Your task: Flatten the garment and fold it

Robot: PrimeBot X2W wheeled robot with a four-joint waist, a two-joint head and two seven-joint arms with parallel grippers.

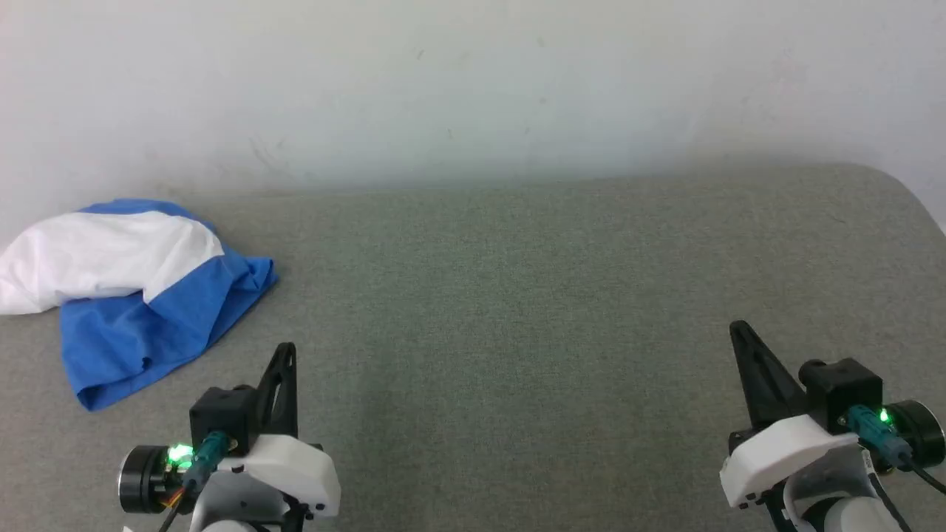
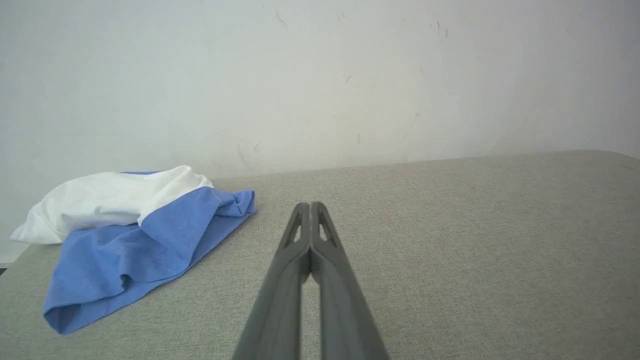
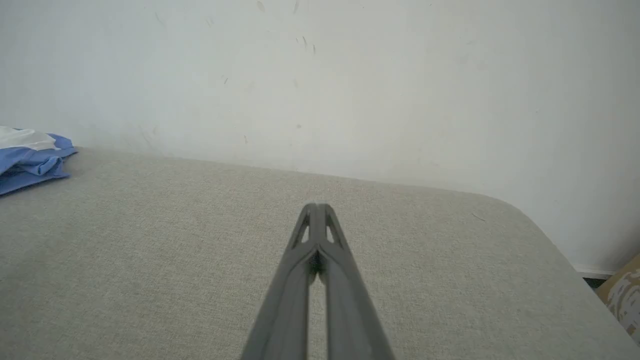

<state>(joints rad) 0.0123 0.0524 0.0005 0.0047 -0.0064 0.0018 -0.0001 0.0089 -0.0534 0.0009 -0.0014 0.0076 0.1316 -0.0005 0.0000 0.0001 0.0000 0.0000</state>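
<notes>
You've got the garment [image 1: 140,295] bunched in a heap at 10 o'clock on the grey fabric-covered worktop [image 1: 517,295], close to the wall [image 1: 473,89]; white part on top toward 11, blue part spilling toward 7; not flattened, not folded; left end effector [image 1: 287,349] at 7 o'clock in your head view, fingers pressed together, nothing in them, near the blue hem but apart from it; left wrist view: closed tips [image 2: 310,206], garment [image 2: 125,250] at 9 o'clock; right end effector [image 1: 739,329] at 4 o'clock, likewise fully closed and empty, well apart from the garment; right wrist view: tips [image 3: 316,206] together over bare worktop, garment [image 3: 30,160] at 9-10 o'clock.
</notes>
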